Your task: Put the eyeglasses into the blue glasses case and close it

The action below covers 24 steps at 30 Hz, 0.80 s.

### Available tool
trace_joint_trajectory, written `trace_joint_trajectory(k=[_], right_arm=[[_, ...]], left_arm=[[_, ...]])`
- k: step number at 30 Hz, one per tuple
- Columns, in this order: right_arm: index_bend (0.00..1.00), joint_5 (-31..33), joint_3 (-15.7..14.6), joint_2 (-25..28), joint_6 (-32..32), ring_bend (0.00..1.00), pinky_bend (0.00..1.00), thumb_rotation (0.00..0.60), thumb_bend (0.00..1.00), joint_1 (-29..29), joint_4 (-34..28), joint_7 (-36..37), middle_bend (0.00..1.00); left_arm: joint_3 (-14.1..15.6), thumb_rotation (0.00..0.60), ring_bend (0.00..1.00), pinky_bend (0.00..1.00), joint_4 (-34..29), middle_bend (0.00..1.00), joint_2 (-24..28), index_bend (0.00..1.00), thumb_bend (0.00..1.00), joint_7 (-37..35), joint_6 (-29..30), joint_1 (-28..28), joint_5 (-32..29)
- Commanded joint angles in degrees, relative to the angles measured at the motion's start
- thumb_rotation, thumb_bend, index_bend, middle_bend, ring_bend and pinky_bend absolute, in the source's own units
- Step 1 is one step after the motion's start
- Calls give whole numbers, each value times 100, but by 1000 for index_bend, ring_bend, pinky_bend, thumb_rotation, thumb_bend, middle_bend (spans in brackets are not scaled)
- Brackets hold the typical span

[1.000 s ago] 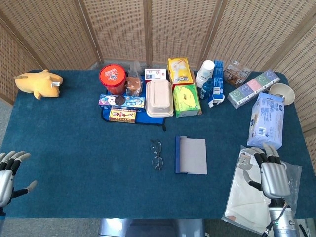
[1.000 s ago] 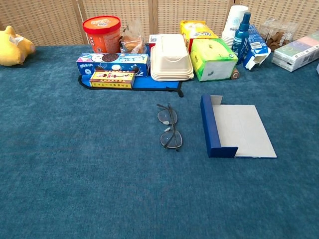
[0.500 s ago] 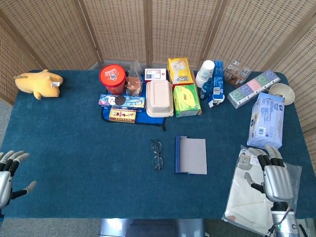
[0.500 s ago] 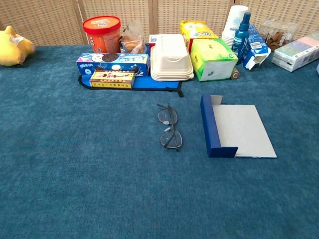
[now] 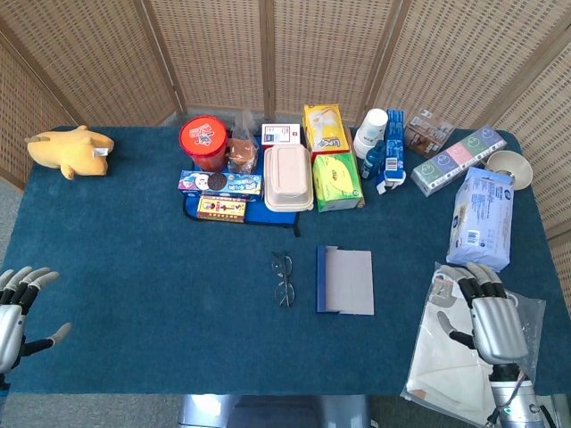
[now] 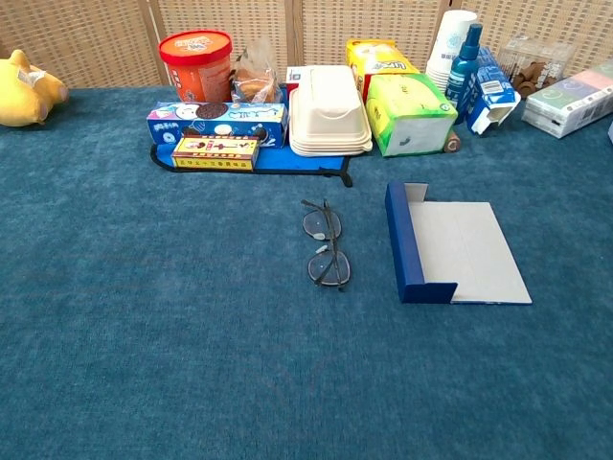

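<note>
**Ana:** At the near edge of the bench [image 5: 134, 294], both hands sit empty with fingers spread. The left hand [image 5: 16, 308] is at the near left corner; the right hand [image 5: 492, 323] rests over a clear plastic bag [image 5: 446, 357] at the near right. What might go wrong?

**Ben:** Both are well apart from the eyeglasses [image 6: 325, 243], which lie folded flat on the blue cloth mid-bench. Thin frames lying flat give the fingers little to catch, so I judge a slip or a push sideways likely.

**Ana:** And the blue glasses case [image 6: 450, 251]?

**Ben:** It lies open just right of the eyeglasses, not touching. It looks light, so a nudge could slide it. The right hand might also drag the bag along.

**Ana:** Farther back?

**Ben:** Snack boxes [image 5: 220, 184] and a lunch container [image 5: 287, 177] stand behind; an overreach could knock them.
</note>
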Motion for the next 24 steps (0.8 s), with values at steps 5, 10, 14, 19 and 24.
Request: trace_joint_trajectory(k=[5, 10, 14, 19, 24], right_arm=[[198, 49, 276, 296, -1067, 146, 141, 600, 330, 786, -379, 58, 264], [189, 309, 556, 366, -2013, 146, 141, 600, 354, 1488, -460, 186, 267], [135, 589, 806, 345, -2759, 147, 141, 600, 386, 2077, -390, 333, 270], [63, 1061, 1030, 259, -3653, 146, 141, 600, 409, 2768, -225, 386, 282], [0, 1787, 1166, 210, -4483, 146, 141, 600, 420, 3407, -129, 237, 298]], left_arm=[[-52, 600, 100, 0, -126, 183, 150, 193, 131, -134, -54, -140, 158], [-71, 600, 100, 0, -166, 183, 166, 193, 132, -106, -202, -238, 113], [-127, 600, 100, 0, -193, 183, 176, 193, 132, -48, -275, -313, 50], [-184, 600, 100, 0, -221, 183, 198, 193, 132, -12, -317, -383, 7], [-211, 600, 101, 0, -228, 183, 211, 194, 132, 14, -436, -472, -51]])
